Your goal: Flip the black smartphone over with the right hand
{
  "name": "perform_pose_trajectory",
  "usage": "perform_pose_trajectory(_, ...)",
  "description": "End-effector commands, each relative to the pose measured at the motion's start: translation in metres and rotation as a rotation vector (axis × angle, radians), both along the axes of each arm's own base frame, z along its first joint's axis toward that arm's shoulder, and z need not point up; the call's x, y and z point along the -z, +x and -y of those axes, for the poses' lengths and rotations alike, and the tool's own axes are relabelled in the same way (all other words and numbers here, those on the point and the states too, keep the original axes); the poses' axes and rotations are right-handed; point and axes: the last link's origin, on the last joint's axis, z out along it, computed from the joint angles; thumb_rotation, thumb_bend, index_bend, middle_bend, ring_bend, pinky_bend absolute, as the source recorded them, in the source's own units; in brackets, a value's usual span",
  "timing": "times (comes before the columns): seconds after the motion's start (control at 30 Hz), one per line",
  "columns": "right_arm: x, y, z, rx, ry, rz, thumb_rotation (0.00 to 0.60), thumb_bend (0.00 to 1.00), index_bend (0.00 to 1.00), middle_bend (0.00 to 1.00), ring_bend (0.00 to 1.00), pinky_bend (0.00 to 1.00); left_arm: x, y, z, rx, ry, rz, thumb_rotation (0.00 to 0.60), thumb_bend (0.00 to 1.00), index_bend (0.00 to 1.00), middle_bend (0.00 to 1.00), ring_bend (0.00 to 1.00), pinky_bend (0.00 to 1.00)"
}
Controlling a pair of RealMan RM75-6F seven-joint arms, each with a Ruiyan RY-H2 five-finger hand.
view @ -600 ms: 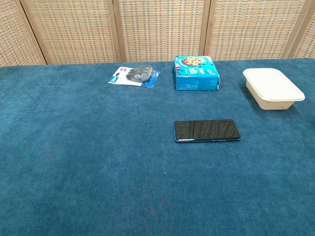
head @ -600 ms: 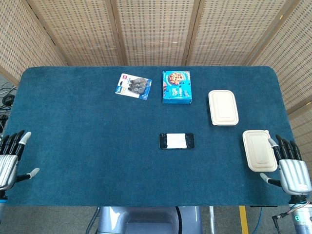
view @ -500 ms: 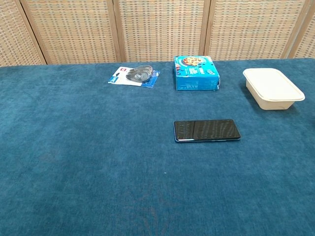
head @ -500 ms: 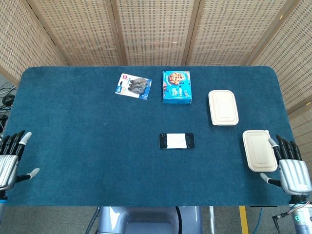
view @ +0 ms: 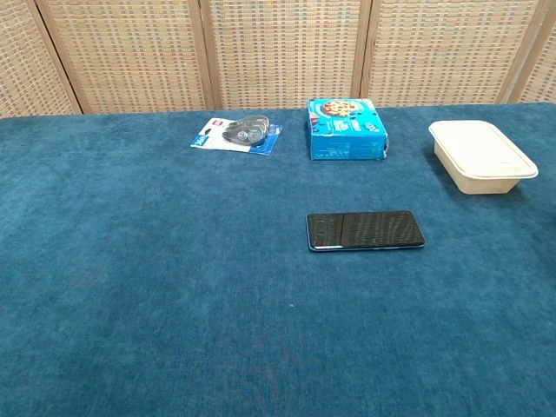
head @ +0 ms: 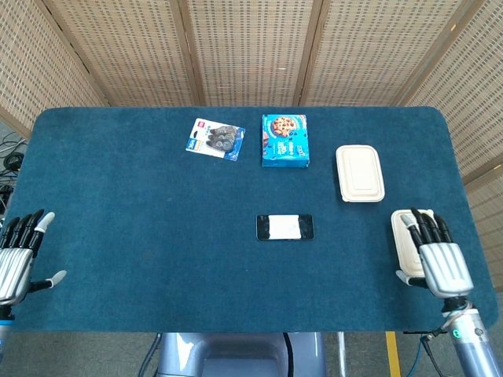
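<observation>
One smartphone (head: 284, 227), two cream containers (head: 360, 173) (head: 408, 239), one blue box (head: 284, 140), one blister pack (head: 215, 139)

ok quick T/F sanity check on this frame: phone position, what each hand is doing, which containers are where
1. The black smartphone lies flat on the blue table, apart from both hands. True.
2. The right hand is gripping the phone. False: it is at the table's right edge, over the nearer white container, holding nothing.
3. The left hand is at the table's left edge with fingers apart, holding nothing. True.
4. The blue cookie box sits nearer the robot than the phone. False: it is beyond the phone, toward the far edge.
5. A second white container sits between the cookie box and the table's right edge. True.
6. The blister pack rests on top of the cookie box. False: it lies beside it, apart.
</observation>
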Motion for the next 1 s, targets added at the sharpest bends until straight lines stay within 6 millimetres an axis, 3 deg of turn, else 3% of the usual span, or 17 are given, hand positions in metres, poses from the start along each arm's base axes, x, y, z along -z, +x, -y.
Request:
perform_pose_trajectory(0.03, 0.013, 0.052, 0.052, -0.095, 0.105, 0.071, 0.600, 0.00, 0.00, 0.00, 0.00, 0.00, 0.000, 0.000, -0.001, -0.002, 0.001, -0.004, 0.600, 0.00, 0.00, 0.00, 0.00, 0.00)
perform_pose_trajectory(0.13, 0.025, 0.082, 0.084, -0.128, 0.147, 0.092, 0.600, 0.00, 0.00, 0.00, 0.00, 0.00, 0.000, 0.000, -0.001, -0.006, -0.006, -0.002, 0.600, 0.00, 0.00, 0.00, 0.00, 0.00)
perform_pose_trajectory(0.33, 0.067, 0.140, 0.116, -0.170, 0.292, 0.136, 0.600, 0.00, 0.03, 0.00, 0.00, 0.00, -0.001, -0.001, -0.003, -0.008, -0.019, -0.004, 0.600, 0.00, 0.00, 0.00, 0.00, 0.00)
perform_pose_trajectory(0.53, 0.129, 0.179, 0.146, -0.125, 0.330, 0.159, 0.600, 0.00, 0.15, 0.00, 0.00, 0.00, -0.001, -0.002, -0.006, -0.019, -0.031, 0.009, 0.600, 0.00, 0.00, 0.00, 0.00, 0.00)
perform_pose_trajectory(0.77, 0.161, 0.194, 0.148, -0.079, 0.353, 0.179, 0.600, 0.04, 0.22, 0.00, 0.00, 0.00, -0.001, -0.002, -0.006, -0.024, -0.037, 0.006, 0.600, 0.00, 0.00, 0.00, 0.00, 0.00)
perform_pose_trajectory(1.0, 0.189, 0.192, 0.153, -0.009, 0.341, 0.114, 0.600, 0.05, 0.23, 0.00, 0.00, 0.00, -0.001, -0.002, -0.006, -0.026, -0.039, 0.006, 0.600, 0.00, 0.00, 0.00, 0.00, 0.00)
